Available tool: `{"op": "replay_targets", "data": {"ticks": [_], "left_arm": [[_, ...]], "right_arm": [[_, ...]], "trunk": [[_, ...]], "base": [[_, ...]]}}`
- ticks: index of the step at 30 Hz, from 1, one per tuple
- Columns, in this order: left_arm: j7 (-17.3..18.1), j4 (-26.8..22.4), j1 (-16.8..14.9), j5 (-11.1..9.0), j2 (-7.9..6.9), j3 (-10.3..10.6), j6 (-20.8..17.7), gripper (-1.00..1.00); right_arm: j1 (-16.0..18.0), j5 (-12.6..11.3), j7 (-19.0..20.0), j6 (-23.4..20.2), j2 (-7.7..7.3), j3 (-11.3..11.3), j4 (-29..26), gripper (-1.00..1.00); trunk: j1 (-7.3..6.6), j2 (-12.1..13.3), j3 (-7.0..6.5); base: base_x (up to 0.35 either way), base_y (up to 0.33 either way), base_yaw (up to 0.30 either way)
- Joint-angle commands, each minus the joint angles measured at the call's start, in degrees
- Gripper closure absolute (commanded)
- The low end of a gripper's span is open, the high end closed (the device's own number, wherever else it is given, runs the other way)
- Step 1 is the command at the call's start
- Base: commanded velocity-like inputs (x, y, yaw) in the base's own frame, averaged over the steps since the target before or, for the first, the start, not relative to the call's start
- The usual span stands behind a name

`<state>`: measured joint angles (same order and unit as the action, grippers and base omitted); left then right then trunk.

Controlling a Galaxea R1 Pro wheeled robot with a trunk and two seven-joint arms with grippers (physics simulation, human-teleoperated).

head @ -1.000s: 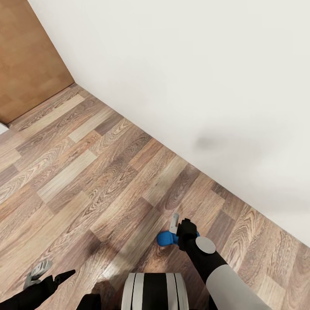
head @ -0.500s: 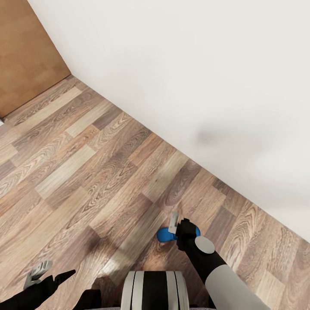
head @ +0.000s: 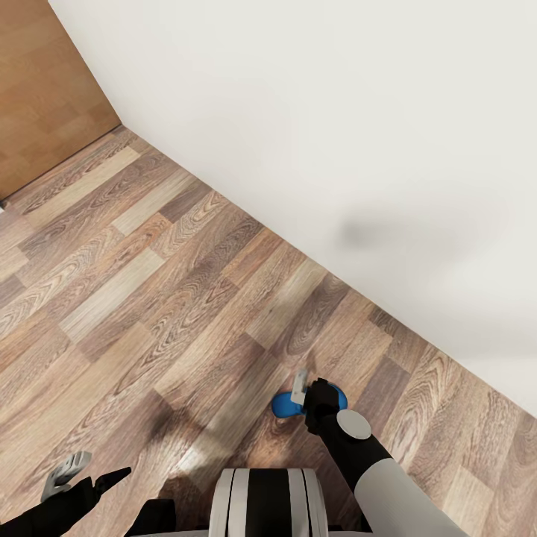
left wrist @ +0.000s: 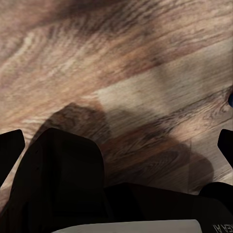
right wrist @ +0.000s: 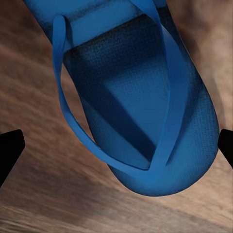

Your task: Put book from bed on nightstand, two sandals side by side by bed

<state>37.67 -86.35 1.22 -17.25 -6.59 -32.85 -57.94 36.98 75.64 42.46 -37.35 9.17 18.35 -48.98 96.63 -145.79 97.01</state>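
Our right arm [head: 373, 477] reaches forward and down from the lower right of the head view, its gripper [head: 309, 395] low over the plank floor [head: 149, 298], close to the white wall [head: 335, 112]. Just under that gripper lies one blue sandal [head: 283, 406], flat on the boards with its straps up. From the head view its long axis runs roughly across us, one rounded end poking out toward our left and the other end showing beyond the wrist. In the right wrist view the sandal [right wrist: 141, 102] sits between the two dark fingertips [right wrist: 9, 148], which stand wide apart at the edges and touch nothing; its rounded toe end, where the straps meet, lies nearest the camera. Our left arm [head: 45, 507] is held low at the lower left, gripper [head: 86, 473] over bare floor with its fingers spread apart. A brown wooden panel [head: 37, 89] stands in the far left corner.
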Motion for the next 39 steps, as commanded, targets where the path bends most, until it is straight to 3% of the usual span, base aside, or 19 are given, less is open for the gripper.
{"op": "replay_targets", "data": {"ticks": [1,27,39], "left_arm": [[0.27,-0.04,0.01,0.11,0.01,-0.05,-0.25,-1.0],[0.22,-0.04,0.01,0.11,0.08,-0.02,-0.25,-1.0],[0.21,-0.04,0.01,0.07,0.08,0.11,-0.25,-1.0]], "right_arm": [[0.03,0.56,0.52,-0.09,-0.01,0.11,-0.06,-1.0],[0.03,0.64,-0.45,-0.18,-0.03,0.11,-0.06,-1.0],[0.03,0.71,-0.59,-0.19,-0.03,0.11,-0.06,-1.0]], "trunk": [[0.0,-0.01,0.03],[0.0,-0.01,0.03],[0.25,-0.15,2.24]], "base": [[0.0,0.0,0.0],[0.0,0.0,0.0],[0.0,0.0,0.0]]}}
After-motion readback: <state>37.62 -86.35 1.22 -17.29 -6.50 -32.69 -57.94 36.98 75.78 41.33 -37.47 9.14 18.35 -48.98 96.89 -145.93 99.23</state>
